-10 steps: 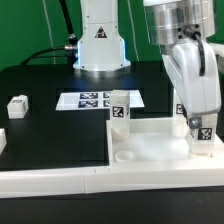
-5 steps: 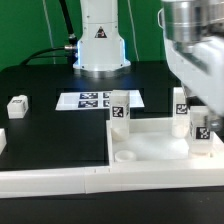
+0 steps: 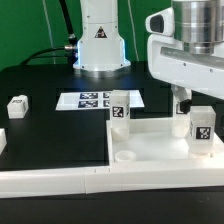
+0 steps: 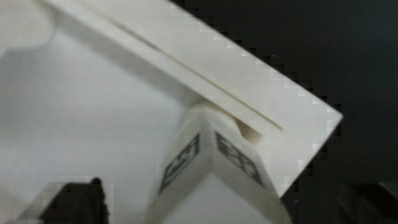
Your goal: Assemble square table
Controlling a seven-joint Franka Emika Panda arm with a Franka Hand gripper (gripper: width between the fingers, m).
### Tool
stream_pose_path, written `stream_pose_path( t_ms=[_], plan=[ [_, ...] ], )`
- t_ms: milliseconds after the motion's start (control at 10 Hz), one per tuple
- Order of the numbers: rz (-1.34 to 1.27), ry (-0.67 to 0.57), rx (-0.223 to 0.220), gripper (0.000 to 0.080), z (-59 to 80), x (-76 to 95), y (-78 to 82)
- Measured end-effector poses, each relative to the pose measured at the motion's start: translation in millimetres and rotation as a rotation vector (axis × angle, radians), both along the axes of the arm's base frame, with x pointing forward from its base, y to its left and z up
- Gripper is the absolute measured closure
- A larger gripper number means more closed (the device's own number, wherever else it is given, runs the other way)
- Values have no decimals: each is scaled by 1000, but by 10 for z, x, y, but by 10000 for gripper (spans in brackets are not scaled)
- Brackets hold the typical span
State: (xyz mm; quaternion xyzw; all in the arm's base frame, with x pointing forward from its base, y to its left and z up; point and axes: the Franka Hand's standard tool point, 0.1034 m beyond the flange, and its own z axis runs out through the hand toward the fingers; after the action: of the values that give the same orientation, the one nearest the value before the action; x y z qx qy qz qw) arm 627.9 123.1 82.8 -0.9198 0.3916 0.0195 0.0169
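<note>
The white square table top lies at the front, towards the exterior view's right. Three tagged white leg posts stand upright in its corner sockets: one at the far left corner, one at the far right partly hidden by my hand, and one at the near right. My gripper hangs open just above the two right posts and holds nothing. In the wrist view a tagged post stands on the top below my spread gripper. One near socket is empty.
A loose leg post lies on the black table at the exterior view's left, and another at the left edge. The long white L-shaped rail runs along the front and the top's left side. The marker board lies behind, near the robot base.
My gripper was down around the near right leg post. It has let go. The post stays standing in its socket.
</note>
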Motion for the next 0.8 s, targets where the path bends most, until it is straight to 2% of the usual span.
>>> stream_pose_path(
  t_ms=[200, 400, 500, 600, 700, 800],
  plan=[
    [386, -72, -26, 150, -28, 93, -83],
    [492, -79, -29, 150, -65, 68, -103],
    [465, -78, -28, 180, -68, 67, -101],
    [451, -77, -28, 316, -68, 66, -101],
    [402, -76, -26, 316, -69, 66, -97],
    [310, -73, -23, 451, -69, 64, -89]
  ],
)
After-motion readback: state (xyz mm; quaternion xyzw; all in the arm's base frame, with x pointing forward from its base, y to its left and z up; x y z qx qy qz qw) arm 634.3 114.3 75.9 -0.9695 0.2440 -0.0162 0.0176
